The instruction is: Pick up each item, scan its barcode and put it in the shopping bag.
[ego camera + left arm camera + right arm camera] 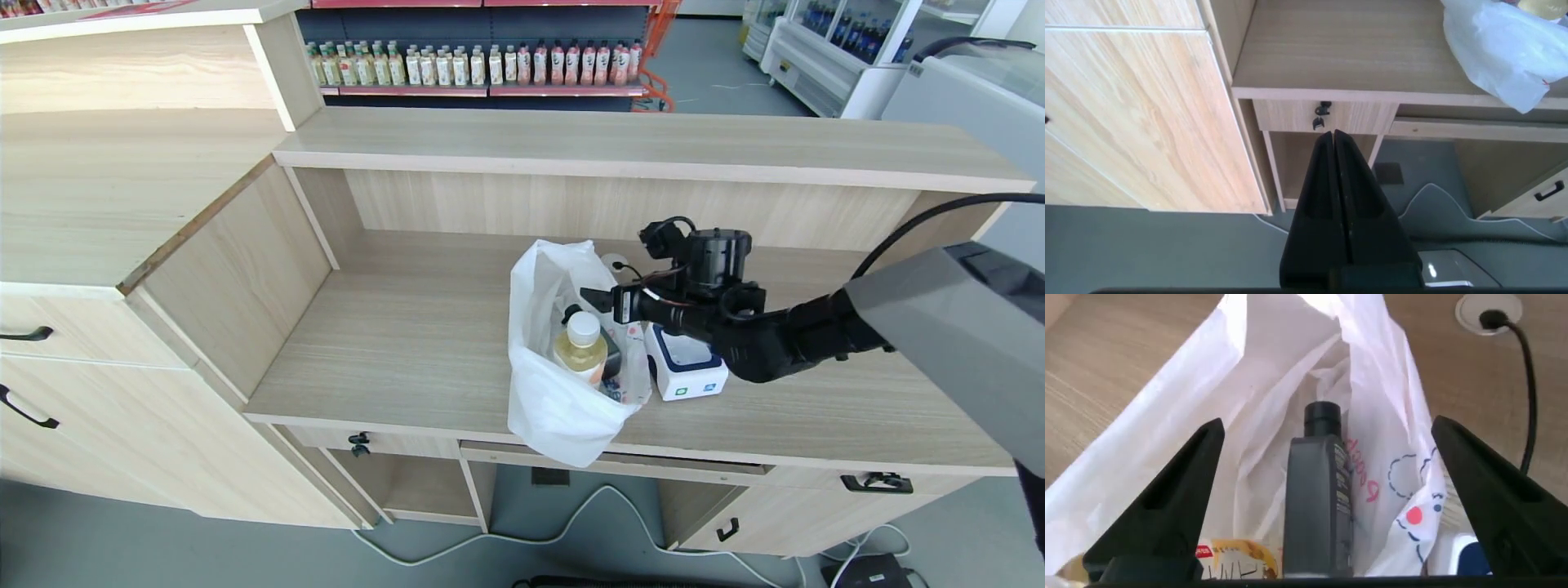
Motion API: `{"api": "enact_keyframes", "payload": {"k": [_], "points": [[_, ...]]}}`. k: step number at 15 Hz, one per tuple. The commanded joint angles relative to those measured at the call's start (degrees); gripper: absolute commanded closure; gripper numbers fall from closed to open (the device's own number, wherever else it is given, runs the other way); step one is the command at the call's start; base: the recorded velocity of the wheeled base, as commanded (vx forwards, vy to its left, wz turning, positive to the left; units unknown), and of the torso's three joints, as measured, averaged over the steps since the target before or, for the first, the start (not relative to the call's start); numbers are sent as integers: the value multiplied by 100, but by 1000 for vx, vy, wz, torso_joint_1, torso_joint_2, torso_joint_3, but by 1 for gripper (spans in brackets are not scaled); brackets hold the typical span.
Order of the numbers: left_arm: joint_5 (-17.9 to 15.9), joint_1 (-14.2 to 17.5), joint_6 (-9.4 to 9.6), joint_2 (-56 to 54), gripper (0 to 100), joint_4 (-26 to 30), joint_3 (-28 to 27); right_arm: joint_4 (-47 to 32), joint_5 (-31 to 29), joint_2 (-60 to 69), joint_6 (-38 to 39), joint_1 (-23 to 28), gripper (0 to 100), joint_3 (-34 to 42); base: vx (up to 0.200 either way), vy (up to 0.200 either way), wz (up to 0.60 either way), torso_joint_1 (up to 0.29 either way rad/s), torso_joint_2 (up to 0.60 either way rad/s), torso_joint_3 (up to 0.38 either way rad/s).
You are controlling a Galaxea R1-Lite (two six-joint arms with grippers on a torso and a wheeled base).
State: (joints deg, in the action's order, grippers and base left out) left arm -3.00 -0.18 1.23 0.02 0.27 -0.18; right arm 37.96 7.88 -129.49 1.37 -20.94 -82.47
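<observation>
Spread wide, my right pincer [1328, 429] hangs over the shopping bag [1167, 465], gripping nothing; the dark bottle [1319, 506] stands inside. A finger could snag the thin film and drag the bag, which overhangs the tabletop [392, 343] edge, off. Meanwhile my left pincer [1333, 137] is pressed together.

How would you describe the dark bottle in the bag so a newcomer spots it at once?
On the wooden counter stands a white shopping bag, just left of the white-and-blue scanner. Inside, beside the pale drink bottle with the white cap, is a dark flat-sided bottle with a black cap, the only dark thing in the bag.
</observation>
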Motion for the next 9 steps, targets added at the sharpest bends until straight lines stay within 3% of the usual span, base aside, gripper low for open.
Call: {"api": "enact_keyframes", "payload": {"k": [1,3,6,9], "points": [[1,1,0,6,100,0,1,1,21,925,4,222,0,372,0,0,0,0,0,0],[1,1,0,6,100,0,1,-52,4,1602,-13,354,0,776,0,0,0,0,0,0],[1,1,0,6,100,0,1,-843,-155,3193,-119,424,0,1734,0,0,0,0,0,0],[1,1,0,6,100,0,1,-2056,-928,5188,-453,811,0,2763,0,0,0,0,0,0]]}}
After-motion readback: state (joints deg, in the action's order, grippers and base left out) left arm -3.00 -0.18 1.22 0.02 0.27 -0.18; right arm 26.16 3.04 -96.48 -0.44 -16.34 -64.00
